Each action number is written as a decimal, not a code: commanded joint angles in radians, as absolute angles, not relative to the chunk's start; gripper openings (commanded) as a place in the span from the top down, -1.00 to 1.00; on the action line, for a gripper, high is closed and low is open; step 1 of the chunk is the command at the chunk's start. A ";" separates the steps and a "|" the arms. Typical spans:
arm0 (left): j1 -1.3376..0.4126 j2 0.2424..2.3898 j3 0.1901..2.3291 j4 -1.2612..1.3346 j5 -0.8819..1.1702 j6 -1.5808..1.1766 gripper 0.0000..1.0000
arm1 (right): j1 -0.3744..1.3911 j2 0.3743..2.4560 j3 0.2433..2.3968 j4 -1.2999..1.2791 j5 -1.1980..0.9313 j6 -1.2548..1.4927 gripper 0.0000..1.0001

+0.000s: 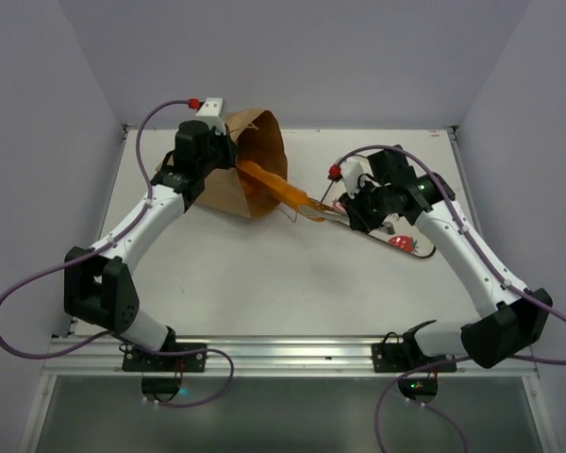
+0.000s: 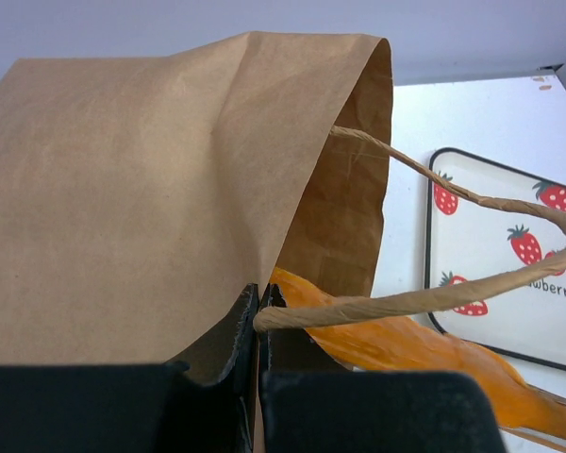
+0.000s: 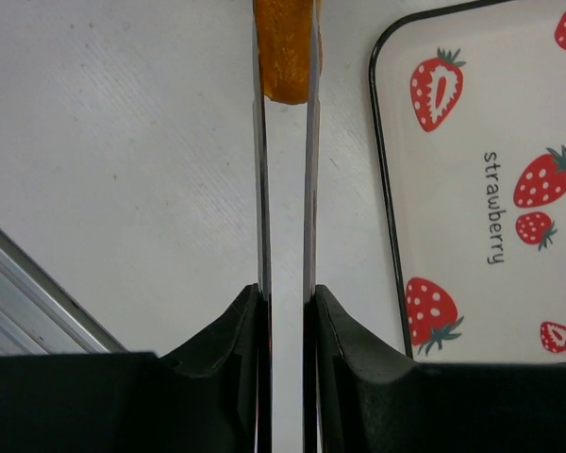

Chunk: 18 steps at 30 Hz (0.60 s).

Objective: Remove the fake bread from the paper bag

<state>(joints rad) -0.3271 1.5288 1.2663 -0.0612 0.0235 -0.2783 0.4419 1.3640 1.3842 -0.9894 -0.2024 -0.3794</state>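
Stretches the left arm to the far left, left claw [image 1: 228,165] clamped shut on the rim of the paper bag [image 1: 264,142], mouth gaping rightward. Folds the right arm inward, right claw [image 1: 332,209] squeezing metal tongs that grip the tip of the bread [image 1: 281,189], a long orange strip running out of the bag's mouth. Reveals best from the wrists a twisted paper handle [image 2: 472,203], creased brown paper, and the strawberry print of a white tray [image 3: 472,189] on the pale surface [image 1: 264,274].

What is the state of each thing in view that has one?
Brown kraft paper bag: on its side, mouth open.
Long orange fake bread: partly out of the bag.
Left end effector: shut on the bag's rim.
Right end effector: shut on metal tongs that grip the bread's tip.
White strawberry-print tray: lying flat.
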 commanded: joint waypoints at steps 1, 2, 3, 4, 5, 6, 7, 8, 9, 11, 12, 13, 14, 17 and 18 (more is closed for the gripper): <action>-0.311 1.529 1.344 0.069 0.018 -0.305 1.00 | 0.390 1.270 1.385 -1.025 -0.218 -0.460 1.00; -0.308 1.531 1.344 0.066 0.020 -0.304 1.00 | 0.382 1.244 1.379 -1.040 -0.219 -0.475 1.00; -0.304 1.534 1.344 0.064 0.017 -0.302 1.00 | 0.373 1.230 1.376 -1.048 -0.218 -0.483 1.00; -0.296 1.540 1.345 0.061 0.018 -0.298 1.00 | 0.356 1.215 1.367 -1.055 -0.219 -0.489 1.00; -0.290 1.545 1.345 0.060 0.018 -0.296 1.00 | 0.350 1.189 1.362 -1.068 -0.218 -0.495 1.00; -0.285 1.549 1.347 0.058 0.021 -0.293 1.00 | 0.342 1.175 1.359 -1.072 -0.216 -0.499 1.00; -0.273 1.557 1.348 0.055 0.023 -0.291 1.00 | 0.330 1.163 1.355 -1.078 -0.210 -0.500 1.00; -0.267 1.560 1.348 0.054 0.028 -0.290 1.00 | 0.322 1.140 1.348 -1.087 -0.206 -0.505 1.00; -0.259 1.565 1.348 0.052 0.029 -0.290 1.00 | 0.304 1.128 1.345 -1.091 -0.201 -0.506 1.00; -0.241 1.566 1.342 0.054 0.043 -0.288 1.00 | 0.281 1.094 1.336 -1.101 -0.189 -0.514 1.00; -0.229 1.568 1.338 0.054 0.048 -0.290 1.00 | 0.255 1.085 1.333 -1.103 -0.184 -0.517 1.00; -0.222 1.566 1.335 0.055 0.052 -0.288 1.00 | 0.239 1.075 1.325 -1.106 -0.183 -0.520 1.00; -0.219 1.563 1.324 0.058 0.058 -0.288 1.00 | 0.224 1.068 1.319 -1.109 -0.180 -0.528 1.00; -0.203 1.551 1.301 0.067 0.071 -0.284 1.00 | 0.144 1.043 1.296 -1.114 -0.189 -0.549 1.00; -0.198 1.546 1.298 0.066 0.074 -0.279 1.00 | 0.102 1.036 1.290 -1.114 -0.192 -0.554 1.00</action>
<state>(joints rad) -0.2157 1.5784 1.2976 -0.0452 0.0509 -0.2783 0.1726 1.0676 1.3010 -1.1213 -0.1978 -0.5171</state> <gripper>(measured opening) 0.015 0.278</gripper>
